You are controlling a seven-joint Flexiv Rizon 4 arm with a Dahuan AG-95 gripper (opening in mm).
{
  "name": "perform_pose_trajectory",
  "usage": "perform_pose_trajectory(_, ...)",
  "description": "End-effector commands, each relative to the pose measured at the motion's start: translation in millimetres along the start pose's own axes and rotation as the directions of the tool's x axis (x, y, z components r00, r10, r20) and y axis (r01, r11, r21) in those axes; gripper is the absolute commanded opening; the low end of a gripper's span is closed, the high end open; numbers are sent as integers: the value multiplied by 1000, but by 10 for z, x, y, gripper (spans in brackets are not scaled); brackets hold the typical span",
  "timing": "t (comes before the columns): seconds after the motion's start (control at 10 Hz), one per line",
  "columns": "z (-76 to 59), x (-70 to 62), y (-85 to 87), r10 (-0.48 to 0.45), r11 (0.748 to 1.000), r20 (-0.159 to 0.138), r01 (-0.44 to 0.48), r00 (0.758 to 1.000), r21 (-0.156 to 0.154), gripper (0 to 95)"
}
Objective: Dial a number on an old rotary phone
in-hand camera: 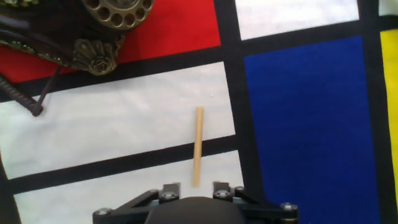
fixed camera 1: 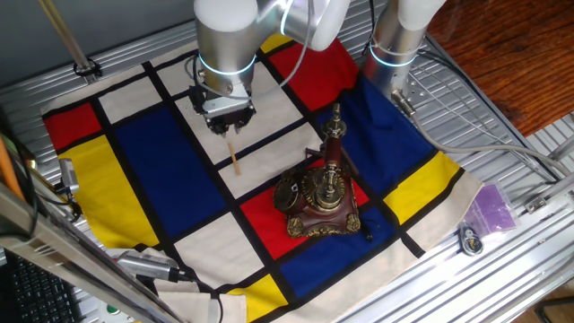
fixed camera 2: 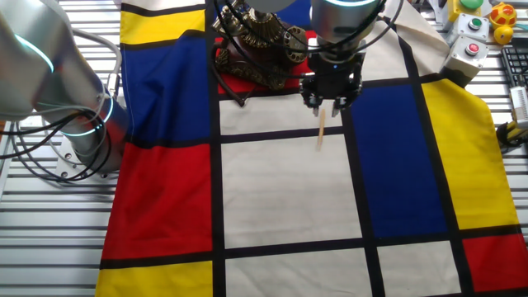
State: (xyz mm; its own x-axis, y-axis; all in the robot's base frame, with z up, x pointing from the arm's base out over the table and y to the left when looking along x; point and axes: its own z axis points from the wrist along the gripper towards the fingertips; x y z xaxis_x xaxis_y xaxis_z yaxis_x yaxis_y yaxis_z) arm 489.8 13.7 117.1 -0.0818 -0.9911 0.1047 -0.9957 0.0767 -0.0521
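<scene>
The old rotary phone (fixed camera 1: 321,202) stands on a red cell of the chequered cloth, with its brass-and-black handset (fixed camera 1: 334,135) upright and its brass-coloured round dial (in-hand camera: 118,12) facing up. It also shows at the top of the other fixed view (fixed camera 2: 264,41). My gripper (fixed camera 1: 230,128) hangs over the white cell beside the phone, above a thin wooden stick (fixed camera 1: 235,160) that lies on the cloth. The stick (in-hand camera: 198,146) lies across a black line below the fingers, with its tip well short of the dial. The gripper (fixed camera 2: 330,103) is apart from the phone.
The phone's dark coiled cord (in-hand camera: 25,102) lies on the white cell near its brass foot (in-hand camera: 96,59). A second arm's base (fixed camera 1: 395,45) stands at the cloth's edge. A button box (fixed camera 2: 470,49) and a purple bag (fixed camera 1: 491,211) sit off the cloth.
</scene>
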Motion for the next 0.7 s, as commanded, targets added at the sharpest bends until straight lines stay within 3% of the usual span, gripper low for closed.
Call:
perform_pose_trajectory(0.1, -3, -69, -34, 186, 982, 21, -186, 982, -22, 0)
perform_pose_trajectory(0.3, -80, -200, -72, 307, 951, 29, -305, 951, -48, 0)
perform_pose_trajectory(0.4, -197, -330, -91, 402, 914, 27, -400, 915, -65, 0)
perform_pose_trajectory(0.6, -298, -483, -105, 536, 842, 9, -533, 844, -85, 0)
perform_pose_trajectory(0.7, -308, -524, -111, 555, 829, 5, -552, 832, -94, 0)
